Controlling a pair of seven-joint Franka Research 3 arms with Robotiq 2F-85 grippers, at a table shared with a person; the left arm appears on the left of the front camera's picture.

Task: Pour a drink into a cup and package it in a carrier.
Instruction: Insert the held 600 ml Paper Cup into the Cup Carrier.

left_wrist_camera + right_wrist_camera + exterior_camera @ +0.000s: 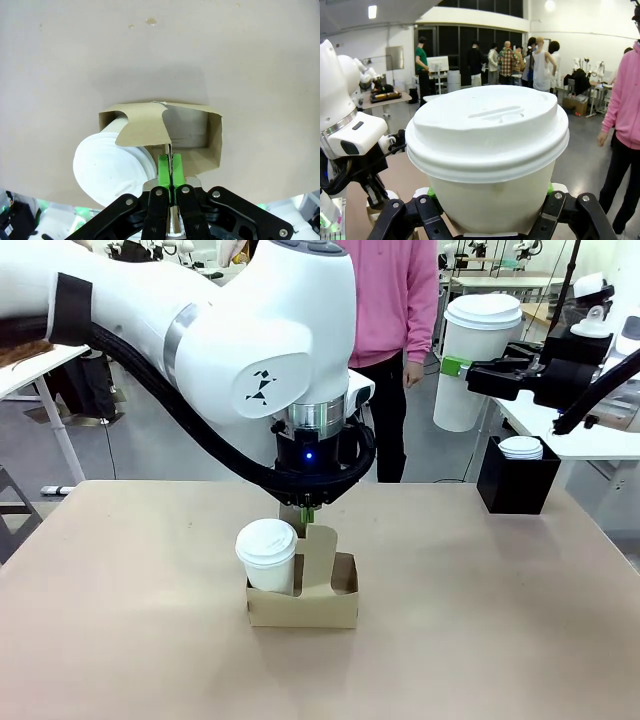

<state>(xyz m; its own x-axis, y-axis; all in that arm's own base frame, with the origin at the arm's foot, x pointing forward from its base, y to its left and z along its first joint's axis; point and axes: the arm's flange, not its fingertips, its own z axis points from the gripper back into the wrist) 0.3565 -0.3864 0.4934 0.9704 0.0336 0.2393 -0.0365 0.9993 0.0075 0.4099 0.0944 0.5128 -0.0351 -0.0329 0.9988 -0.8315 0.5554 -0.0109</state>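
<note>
The brown cardboard cup carrier (300,608) on the counter (480,620) looks light and floppy, best lifted by its central handle panel (318,558), which the left pincer (171,167) pinches; the right pincer (460,367) holds a crushable lidded white paper cup (487,150) aloft.

**Both grippers clamping, left low, right high**

The left arm (250,340) is arching in from the left side and bending down over the middle, its wrist (315,422) pointing straight down. The left gripper (170,162) is pinching its green pads (164,167) flat together on the thin handle panel of the carrier (212,135). The right gripper (458,366) is hanging high at the right side, lying level with its fingers pointing toward the middle, and is clasping the cup (480,350) from both sides.
</note>
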